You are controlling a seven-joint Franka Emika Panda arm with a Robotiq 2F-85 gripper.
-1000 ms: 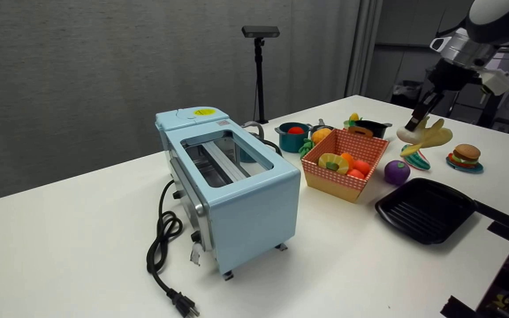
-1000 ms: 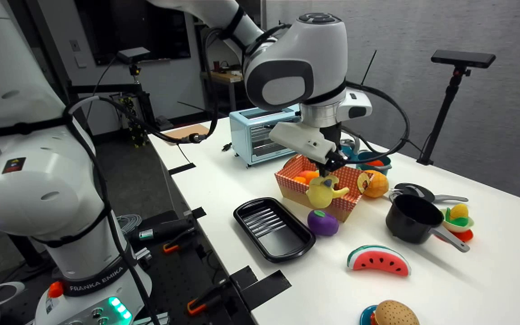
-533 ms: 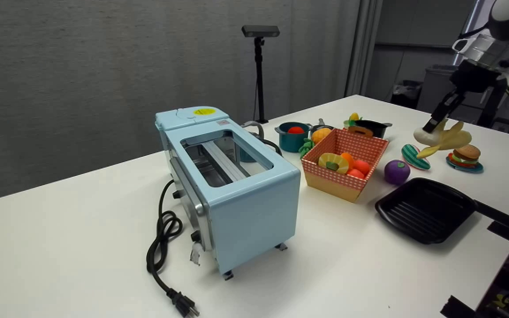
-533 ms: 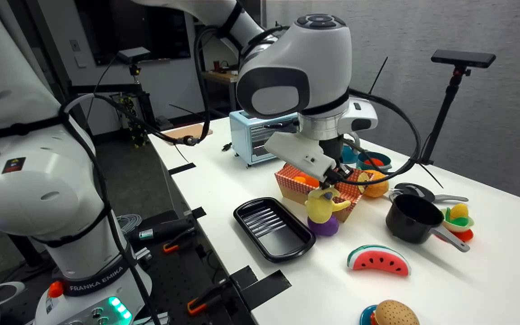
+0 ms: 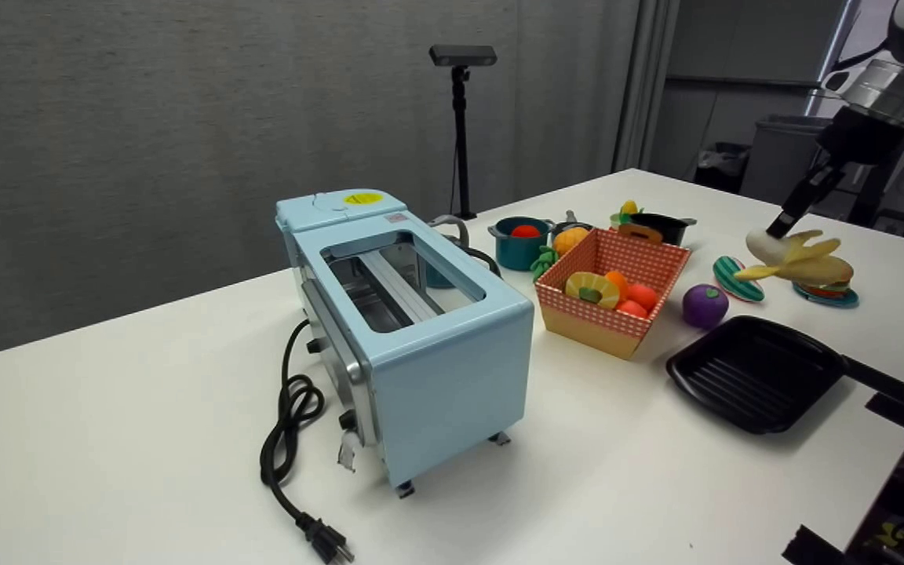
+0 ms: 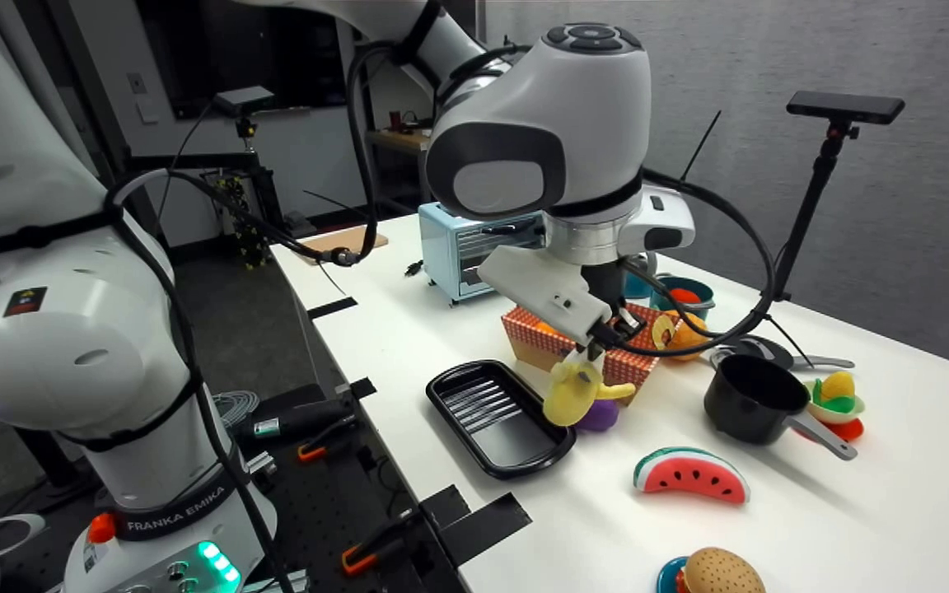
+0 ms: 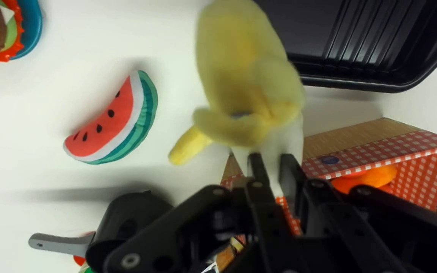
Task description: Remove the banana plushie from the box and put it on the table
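The banana plushie has a yellow body with peeled flaps and a white tip. It shows in both exterior views (image 5: 813,267) (image 6: 571,395) and in the wrist view (image 7: 237,57). My gripper (image 5: 779,227) is starting to open at the white tip, and the yellow end hangs down. The fingertips (image 7: 271,163) are on either side of the tip in the wrist view. The plushie is outside the box (image 5: 589,336) and appears to be in the air over the table (image 5: 146,439). The box, with red checked walls, holds several orange and red toys.
A purple toy (image 5: 705,306) and a black square pan (image 5: 758,373) stand beside the box. A watermelon toy (image 6: 691,475), a burger toy (image 6: 722,572) and a black saucepan (image 6: 754,399) lie around the held plushie. A light blue toaster (image 5: 452,392) stands farther off.
My gripper has carried the banana plushie away from the box, past the purple toy, toward the burger side. The plushie swings and tilts in the grip.
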